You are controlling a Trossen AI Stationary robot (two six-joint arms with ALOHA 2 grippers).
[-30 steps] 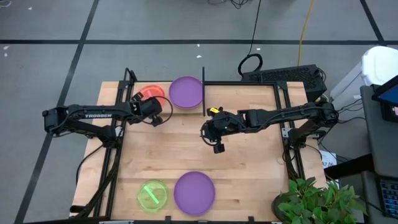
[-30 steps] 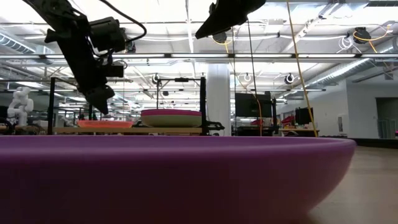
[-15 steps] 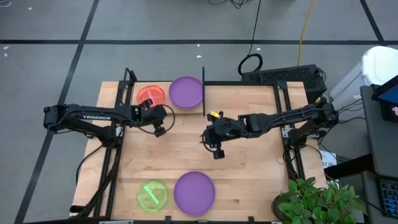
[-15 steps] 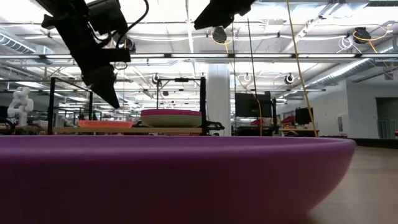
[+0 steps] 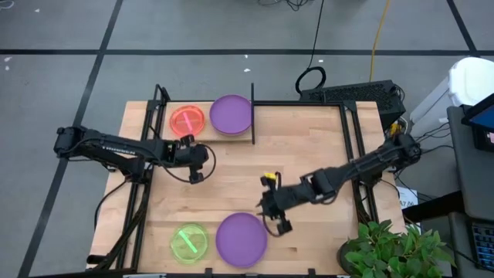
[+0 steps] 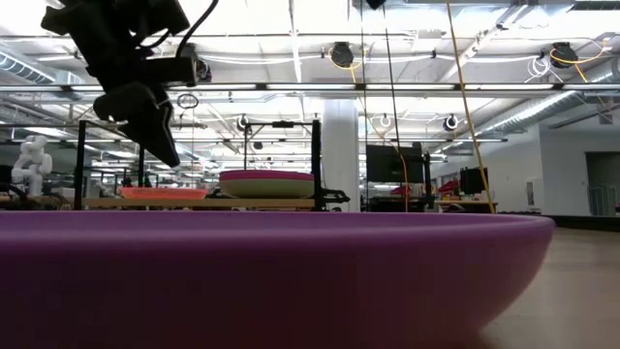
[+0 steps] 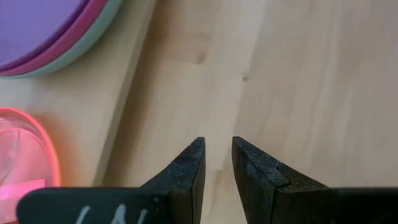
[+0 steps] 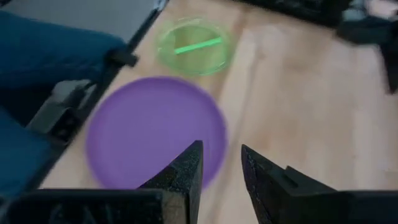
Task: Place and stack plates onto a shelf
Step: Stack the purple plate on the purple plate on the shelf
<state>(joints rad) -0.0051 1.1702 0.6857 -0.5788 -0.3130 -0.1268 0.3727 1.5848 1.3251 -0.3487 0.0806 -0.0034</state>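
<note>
Right arm reaches for the loose purple plate; left arm waits by the shelf.

The right gripper [image 5: 279, 224], fingers narrowly parted and holding nothing, hangs just beside the purple plate [image 5: 241, 239] near the table's front edge, probably to take it by the rim. A green plate [image 5: 189, 242] lies beside it. The shelf [image 5: 241, 138] already carries a purple-topped stack [image 5: 230, 114] and what looks like a red plate [image 5: 187, 120]. The left gripper [image 5: 196, 165], narrow and empty, hovers over bare table.

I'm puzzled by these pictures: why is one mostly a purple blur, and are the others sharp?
Low view: the near purple plate sits against the lens, filling the lower half, soft. Right wrist view: motion-smeared, green plate hazy. Left wrist view: crisp, red plate glowing. High view: evenly lit.
</note>
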